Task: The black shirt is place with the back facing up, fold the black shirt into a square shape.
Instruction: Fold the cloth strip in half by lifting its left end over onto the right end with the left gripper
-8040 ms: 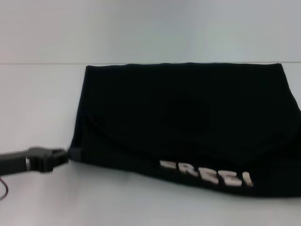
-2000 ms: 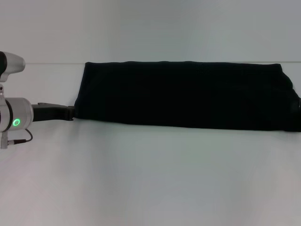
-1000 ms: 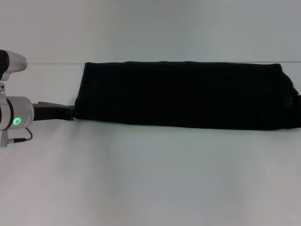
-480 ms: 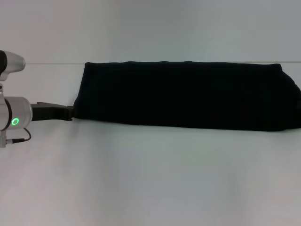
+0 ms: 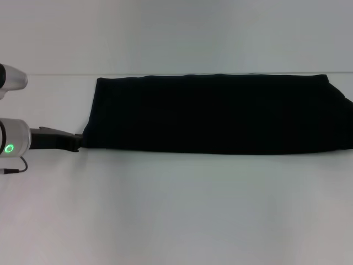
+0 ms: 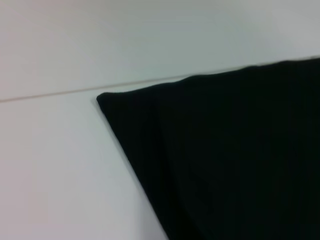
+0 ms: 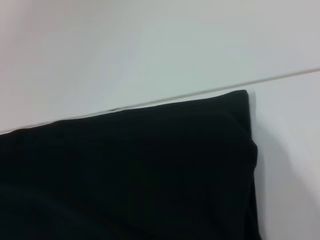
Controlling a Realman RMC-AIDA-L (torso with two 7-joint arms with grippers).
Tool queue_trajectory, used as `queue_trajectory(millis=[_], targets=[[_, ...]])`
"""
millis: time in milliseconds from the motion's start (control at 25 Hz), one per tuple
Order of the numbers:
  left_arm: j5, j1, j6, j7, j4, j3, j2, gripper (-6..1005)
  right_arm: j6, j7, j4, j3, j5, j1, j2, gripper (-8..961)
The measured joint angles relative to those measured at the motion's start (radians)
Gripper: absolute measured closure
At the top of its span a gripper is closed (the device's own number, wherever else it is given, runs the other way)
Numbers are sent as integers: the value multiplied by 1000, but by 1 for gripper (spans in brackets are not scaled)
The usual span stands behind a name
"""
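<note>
The black shirt [image 5: 215,113] lies folded into a long flat band across the far part of the white table [image 5: 176,210], running from left of centre to the right edge of the head view. No lettering shows on it. My left gripper [image 5: 79,142] reaches in low from the left, its black tip right at the band's near left corner. The left wrist view shows the shirt's [image 6: 240,160] far left corner, and the right wrist view shows the shirt's [image 7: 130,170] far right corner. My right gripper is out of sight.
The left arm's silver wrist [image 5: 12,144] with a green light sits at the left edge. Behind the table's far edge [image 5: 55,75] stands a plain pale wall. White tabletop stretches in front of the shirt.
The shirt's lettered near flap, visible 8 s ago, is folded over into a narrow band. The right gripper has left the right edge. My left arm has sunk slightly lower and nearer.
</note>
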Motion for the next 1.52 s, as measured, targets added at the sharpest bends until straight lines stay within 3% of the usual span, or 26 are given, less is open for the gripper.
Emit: queue_trajectory(millis=[560, 720, 1040, 1240, 1520], targets=[[14, 28, 64, 8, 52, -16, 2, 1000, -17, 8, 0, 1, 0, -19, -6, 876], [7, 24, 83, 1, 55, -23, 2, 1000, -36, 9, -12, 7, 3, -21, 3, 864], [-48, 28, 121, -1, 77, -59, 5, 913, -109, 24, -69, 10, 5, -50, 6, 842], [-51, 30, 165, -1, 82, -95, 12, 859, -106, 48, -119, 20, 5, -88, 2, 702], [-51, 38, 306, -87, 133, -141, 16, 595, -274, 22, -237, 120, 53, -117, 4, 442]])
